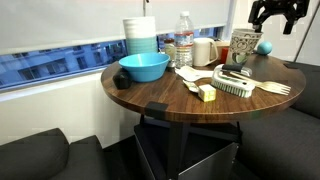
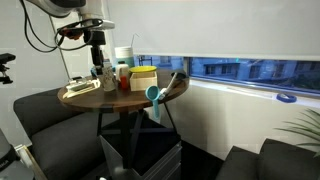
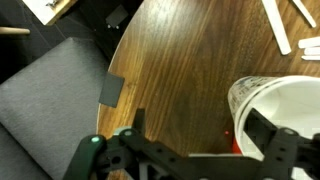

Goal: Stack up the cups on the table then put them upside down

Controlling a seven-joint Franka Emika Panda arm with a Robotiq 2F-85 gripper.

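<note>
Claw [image 1: 277, 14] of black metal, spread wide and pinching nothing. Hung in the air over the round table [image 1: 165, 98] of dark reddish-brown wood, near its edge at the right of an exterior view, touching none of the things below. Showed up again in an exterior view [image 2: 97, 42] from across the room, small and dark above the cluttered tabletop [image 2: 85, 97]. Stood lower and a little aside from the claw: a tall patterned paper cup [image 1: 245, 45], upright, mouth up, white with a dark swirling print. Could not tell whether a second cup sat nested inside it. Shared that side of the table with a small blue ball [image 1: 265, 47] just beside the cup, a white scrubbing brush [image 1: 235, 86] and a pale wooden fork [image 1: 277, 88] nearer the camera. Held, further along the wood, a wide blue bowl [image 1: 143, 67], a tall stack of white and blue containers [image 1: 140, 35] behind it, a clear water bottle [image 1: 184, 42] and a small yellow block [image 1: 206, 93]. From the wrist, looked straight down past two dark fingers [image 3: 134, 125], well apart, onto bare wood grain [image 3: 180, 60]. Caught the cup's open white mouth [image 3: 285, 110] at the lower right, partly behind one finger rather than midway between the two. Took in a grey chair seat [image 3: 50, 100] beyond the table's curved edge.
</note>
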